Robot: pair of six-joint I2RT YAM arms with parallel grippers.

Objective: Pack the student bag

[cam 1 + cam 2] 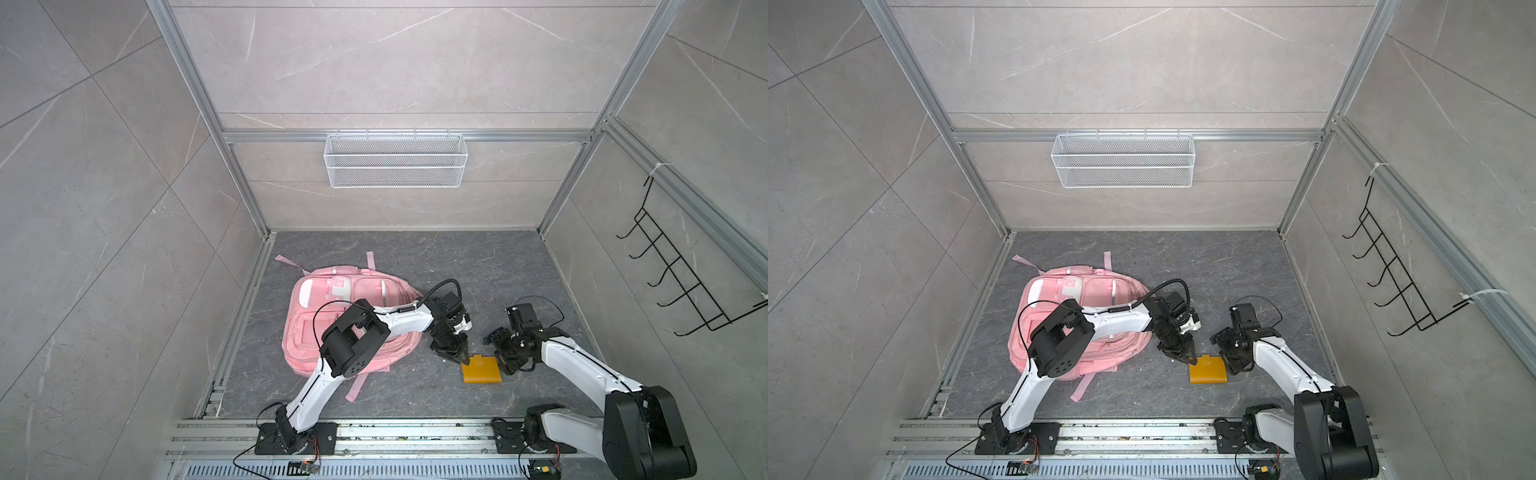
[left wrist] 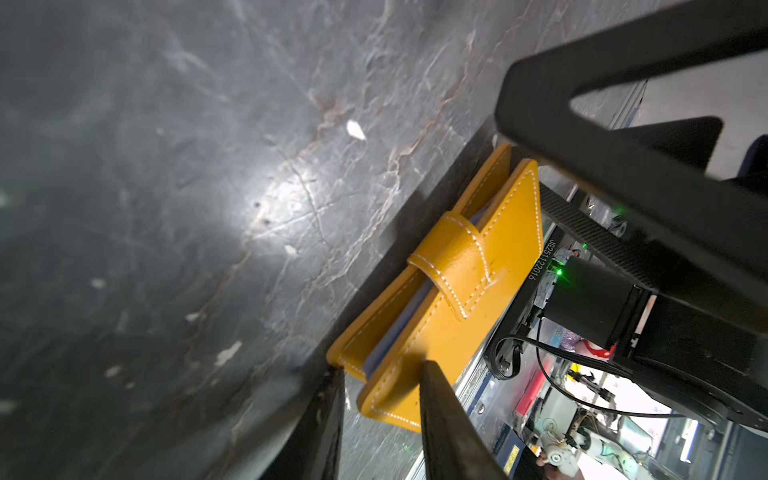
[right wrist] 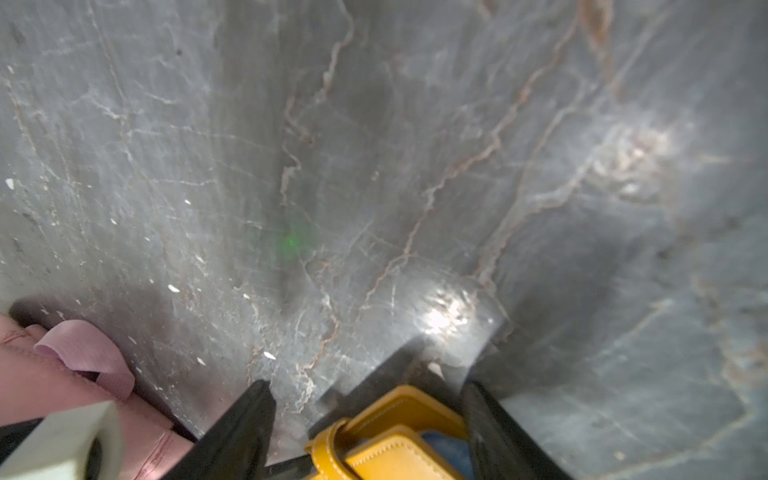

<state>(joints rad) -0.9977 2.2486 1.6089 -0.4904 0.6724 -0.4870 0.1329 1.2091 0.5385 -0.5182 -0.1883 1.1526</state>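
- left gripper [image 1: 457, 359]: points down at the far-left corner of a yellow wallet [image 1: 482, 371]; in the left wrist view its two fingers [image 2: 440, 407] stand narrowly apart astride that corner, one tip over the top cover, the other at the edge of the lower cover; whether they press the leather tight I cannot tell
- right gripper [image 1: 503, 360]: jaws spread wide at the wallet's right edge; in the right wrist view one finger [image 3: 490, 419] sits against the wallet's side while the other stands apart from it, with bare floor in the gap; it grips nothing
- the wallet lies flat on the dark stone floor [image 1: 415, 257] between the two grippers, its strap tab on the far side; its covers gape slightly at the corner, with a bluish lining between them
- the student bag [image 1: 374, 291] lies flat on the same floor, front side up, left of the wallet and apart from it; the left arm reaches across its near half; pink straps trail out at its far and near ends; neither gripper touches it
- a white mesh basket [image 1: 395, 160] hangs on the back wall; a black hook rack [image 1: 681, 266] hangs on the right wall
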